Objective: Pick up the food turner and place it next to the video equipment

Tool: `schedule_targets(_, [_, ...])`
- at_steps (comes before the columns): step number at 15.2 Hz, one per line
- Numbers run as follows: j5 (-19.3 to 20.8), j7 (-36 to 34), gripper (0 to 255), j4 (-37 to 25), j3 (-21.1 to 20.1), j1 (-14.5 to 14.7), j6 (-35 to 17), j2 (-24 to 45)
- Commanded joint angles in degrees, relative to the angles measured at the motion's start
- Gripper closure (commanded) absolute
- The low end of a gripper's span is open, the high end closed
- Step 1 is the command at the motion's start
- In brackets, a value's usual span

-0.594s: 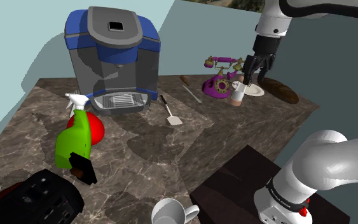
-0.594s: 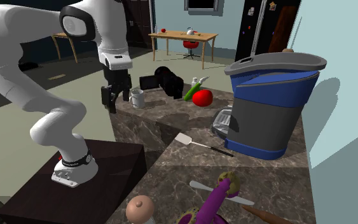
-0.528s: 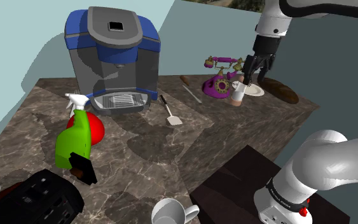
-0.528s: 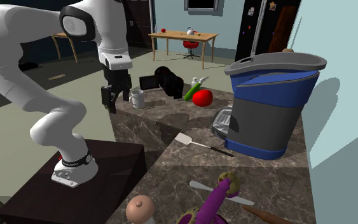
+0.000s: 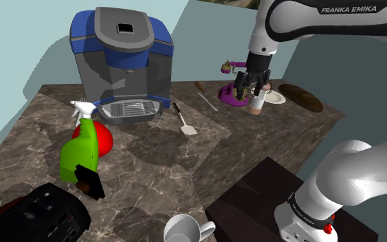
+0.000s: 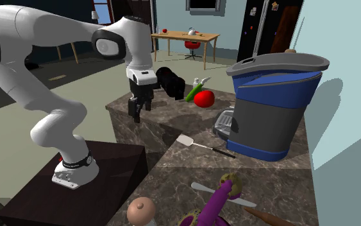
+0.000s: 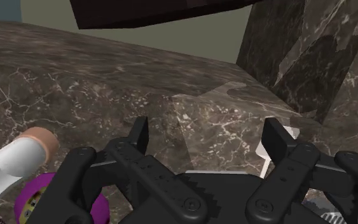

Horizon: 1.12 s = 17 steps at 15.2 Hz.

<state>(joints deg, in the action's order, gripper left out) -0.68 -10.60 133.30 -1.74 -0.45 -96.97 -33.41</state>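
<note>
Swung in from the shoulder view's right, the gripper [image 5: 249,91] hangs wide open and empty above the surface [image 5: 253,144]. The turner [image 5: 184,119] lies flat to that view's left, its handle pointing toward the coffee machine [image 5: 123,62].

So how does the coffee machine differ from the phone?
The coffee machine is blue and grey; the phone is purple. The coffee machine is boxy and far bigger and taller; the phone is small, with a handset lying across its top. Both stand on the dark marbled counter.
</note>
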Motion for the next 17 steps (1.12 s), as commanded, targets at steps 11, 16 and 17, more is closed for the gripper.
schedule_targets(11, [-0.21,-11.27,0,-6.15,-5.51,0.50,-18.72,21.59])
schedule_targets(16, [1.72,-16.25,0,-12.10,-6.91,0.81,-24.20,31.88])
schedule_targets(17, [2.22,-17.25,0,-13.54,-7.07,0.94,-25.08,33.99])
